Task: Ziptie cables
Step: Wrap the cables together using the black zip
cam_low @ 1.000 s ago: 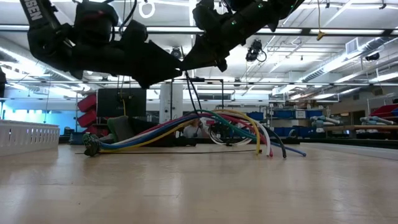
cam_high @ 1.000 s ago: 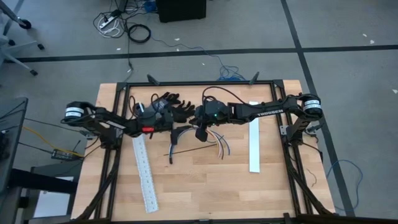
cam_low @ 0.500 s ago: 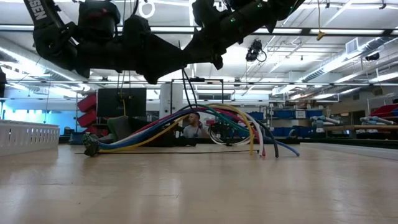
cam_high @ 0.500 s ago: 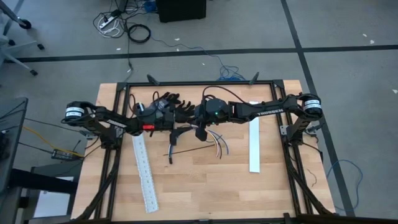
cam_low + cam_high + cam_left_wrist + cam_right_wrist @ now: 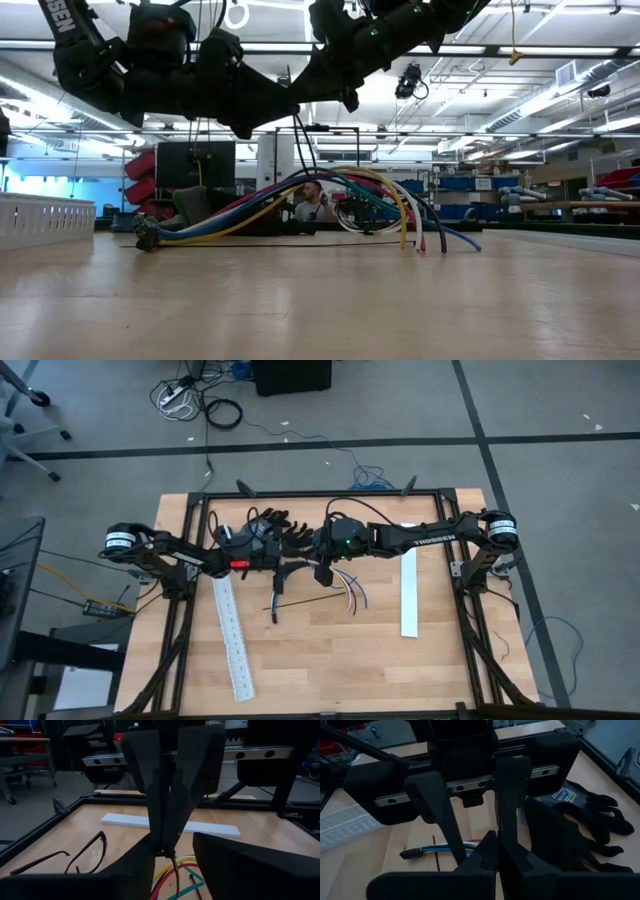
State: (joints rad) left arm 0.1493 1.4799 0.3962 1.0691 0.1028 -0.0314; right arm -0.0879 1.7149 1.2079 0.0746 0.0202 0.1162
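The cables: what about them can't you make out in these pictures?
- High view: the middle of the cables lies under the right end effector.
- Left wrist view: the cables run off the bottom edge.
- All views: the black strand in the shut right end effector is too thin to identify.

Both arms are matte black, built of boxy links. Each shoulder joint carries a silver-white cylindrical cap. The right arm (image 5: pixel 420 538) bears white lettering along its link and a small green light near the wrist; the left arm (image 5: pixel 180 552) shows a red patch, possibly a label. Fingers (image 5: pixel 512 795) are flat, dark, tapering blades.
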